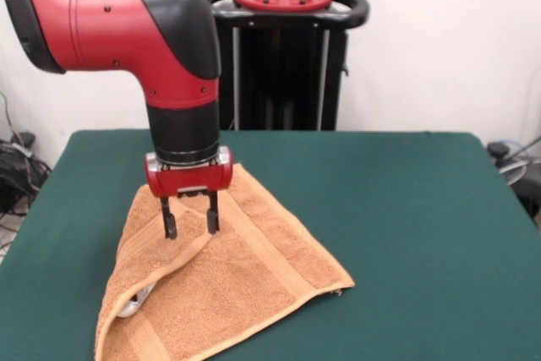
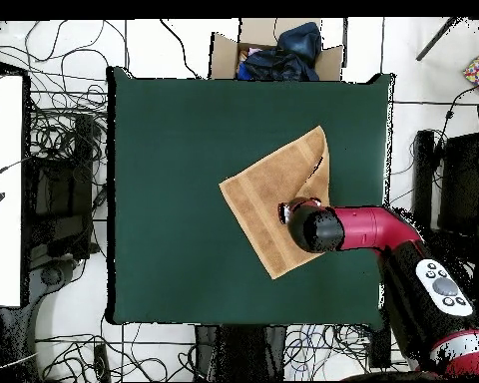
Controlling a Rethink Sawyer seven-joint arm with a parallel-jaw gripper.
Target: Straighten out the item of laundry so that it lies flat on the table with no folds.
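Observation:
The item of laundry [image 1: 245, 268], an orange-tan towel, lies on the left part of the green table [image 1: 406, 209]. It is folded over itself, with a raised fold running from its middle toward the near left corner. A white tag [image 1: 135, 302] peeks out under that fold. My gripper [image 1: 191, 224] points straight down over the towel's upper part. It is open, with its fingertips [image 1: 170, 227] just at the cloth and nothing held between them. In the overhead view the towel [image 2: 268, 199] lies as a slanted shape with one side flipped over. The arm's wrist [image 2: 313, 227] covers the towel's edge and hides most of the gripper.
A cardboard box [image 2: 273, 50] with dark clothing stands beyond one table edge in the overhead view. Cables lie on the floor around the table [image 2: 174, 150]. Green felt stretches wide to the right of the towel in the front view.

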